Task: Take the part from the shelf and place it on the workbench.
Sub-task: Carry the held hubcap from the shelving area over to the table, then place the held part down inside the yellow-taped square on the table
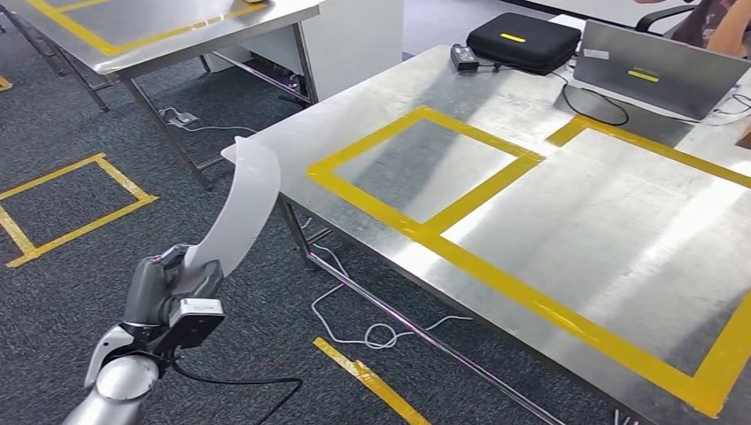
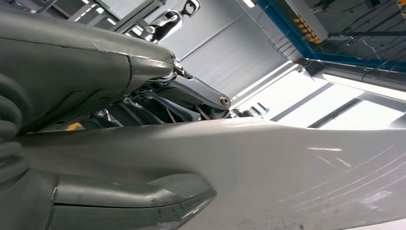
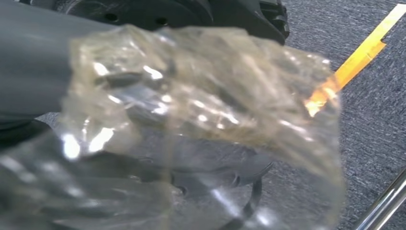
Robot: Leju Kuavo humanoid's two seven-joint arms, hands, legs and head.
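The robot's left hand (image 1: 173, 288) grips a long, curved white part (image 1: 243, 208), held upright over the carpet just beside the corner of the steel workbench (image 1: 531, 212), whose top is marked with yellow tape (image 1: 425, 226). The right hand (image 3: 43, 72) sits behind crinkled clear film (image 3: 201, 105); its grasp cannot be told.

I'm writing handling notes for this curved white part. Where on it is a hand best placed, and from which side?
Judging by the head view, grip the white part at its lower end, as the left hand does now, coming from below with fingers across its two broad faces. It is a thin, curved blade standing upright, so the flat faces look the surest hold.
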